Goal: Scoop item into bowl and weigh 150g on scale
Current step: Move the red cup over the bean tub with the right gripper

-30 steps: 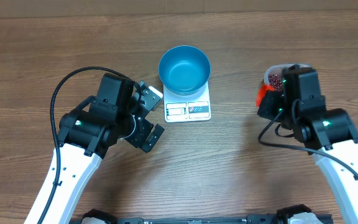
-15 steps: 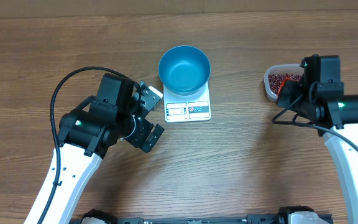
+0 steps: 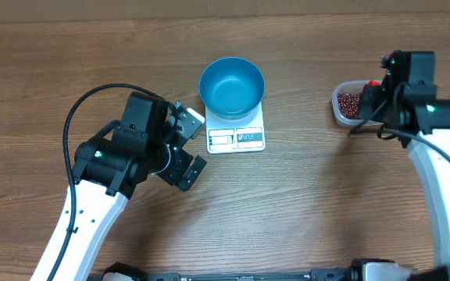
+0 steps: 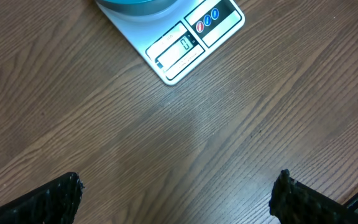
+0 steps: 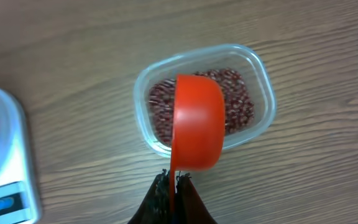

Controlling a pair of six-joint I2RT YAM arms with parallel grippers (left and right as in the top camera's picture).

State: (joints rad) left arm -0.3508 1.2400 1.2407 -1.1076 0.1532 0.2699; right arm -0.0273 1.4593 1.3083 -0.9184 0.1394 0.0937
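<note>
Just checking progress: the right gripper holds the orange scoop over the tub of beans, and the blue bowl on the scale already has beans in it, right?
Not quite. The overhead view shows the blue bowl on the scale is empty. The rest holds.

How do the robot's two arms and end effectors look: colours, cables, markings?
The left arm and right arm have white links and black housings. A black cable loops beside the left one; a green light glows on the right. The left end effector and right end effector are black.
</note>
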